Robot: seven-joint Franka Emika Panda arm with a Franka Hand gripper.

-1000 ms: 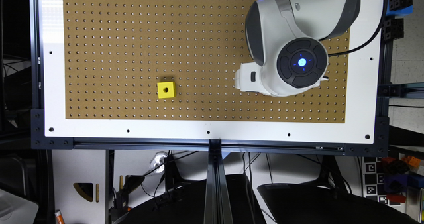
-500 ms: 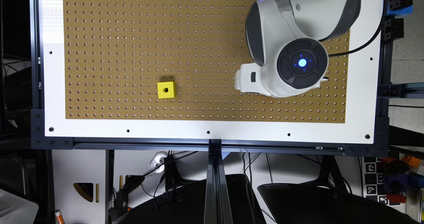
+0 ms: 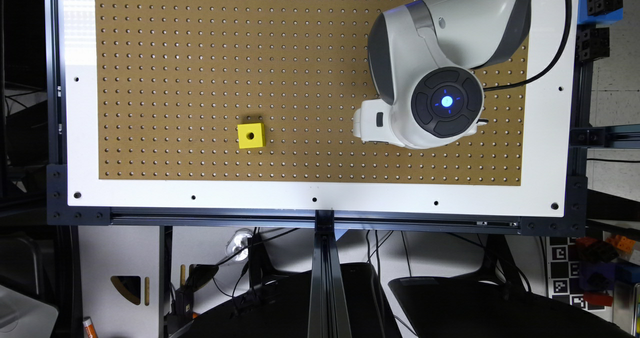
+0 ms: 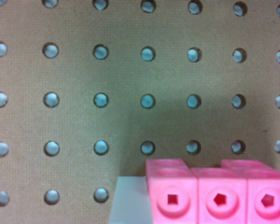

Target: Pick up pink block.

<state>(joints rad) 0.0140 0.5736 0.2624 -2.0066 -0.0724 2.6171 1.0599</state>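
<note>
The pink block shows close up in the wrist view, a bright pink brick with round studs lying on the brown pegboard. A pale grey flat shape sits right beside it; I cannot tell what it is. In the exterior view the gripper is the white part under the wrist, low over the board toward the exterior view's right. There the arm covers the pink block.
A yellow cube with a centre hole sits on the pegboard, well off toward the exterior view's left of the gripper. A white border frames the board. The arm's body and a black cable hang over the right side.
</note>
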